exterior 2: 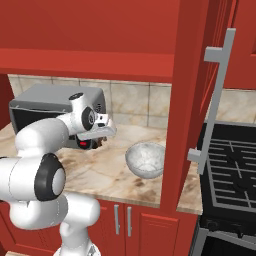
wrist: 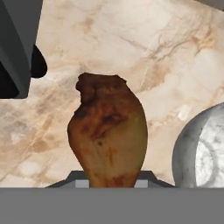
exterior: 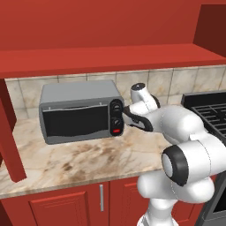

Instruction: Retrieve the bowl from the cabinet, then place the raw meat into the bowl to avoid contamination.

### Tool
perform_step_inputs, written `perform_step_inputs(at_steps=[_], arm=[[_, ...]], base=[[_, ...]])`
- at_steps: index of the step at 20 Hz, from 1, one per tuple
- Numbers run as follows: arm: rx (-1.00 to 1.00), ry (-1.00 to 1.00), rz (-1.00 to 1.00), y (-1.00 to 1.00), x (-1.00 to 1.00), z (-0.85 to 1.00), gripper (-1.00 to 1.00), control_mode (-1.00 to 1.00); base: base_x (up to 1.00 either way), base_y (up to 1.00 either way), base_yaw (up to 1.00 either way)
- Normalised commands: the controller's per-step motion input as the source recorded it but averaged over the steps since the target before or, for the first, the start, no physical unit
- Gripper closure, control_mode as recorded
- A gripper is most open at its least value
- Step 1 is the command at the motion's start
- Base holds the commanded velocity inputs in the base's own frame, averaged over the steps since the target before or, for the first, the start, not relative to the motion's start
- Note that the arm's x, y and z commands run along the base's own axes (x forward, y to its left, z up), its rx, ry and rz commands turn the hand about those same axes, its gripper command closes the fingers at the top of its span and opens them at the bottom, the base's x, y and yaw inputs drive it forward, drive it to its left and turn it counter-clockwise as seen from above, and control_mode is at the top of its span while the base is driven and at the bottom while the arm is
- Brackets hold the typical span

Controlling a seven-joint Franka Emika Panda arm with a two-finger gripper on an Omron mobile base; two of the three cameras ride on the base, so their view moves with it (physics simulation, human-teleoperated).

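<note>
1. I am looking at the bowl [exterior 2: 145, 159] sitting on the marble counter [exterior 2: 105, 175], in the lower middle of the right base view, well below the wall cabinet. So I am judging the retrieval half of the job done.

2. The cabinet door [exterior 2: 200, 90] is hanging open on the right of that view, its long silver handle [exterior 2: 212, 100] facing me; closing it is no part of the task as worded.

3. In the hand view I am seeing the raw meat [wrist: 109, 131] standing in the centre of the frame, its lower end pinched between the gripper [wrist: 111, 178] fingertips at the bottom edge. The jaws are drawn in narrow on it.

4. Whether the meat is clear of the counter or touching it, I cannot tell.

5. The gripper is working just right of the toaster oven [exterior: 79, 112], at mid-height in the left base view.

6. The bowl's rim is showing at the lower right of the hand view, near the meat but apart from it.

7. What I am reckoning is left: carrying the meat across over the bowl and releasing it inside.
</note>
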Motion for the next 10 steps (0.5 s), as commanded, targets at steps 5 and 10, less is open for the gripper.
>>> perform_step_inputs(at_steps=[5,10], arm=[[-0.06,0.0,0.0,-0.41,-0.03,0.24,1.0,-1.0],[0.0,-0.05,0.0,-0.59,-0.22,0.11,1.0,-1.0]], base=[[0.0,0.0,0.0],[0.0,0.0,0.0]])
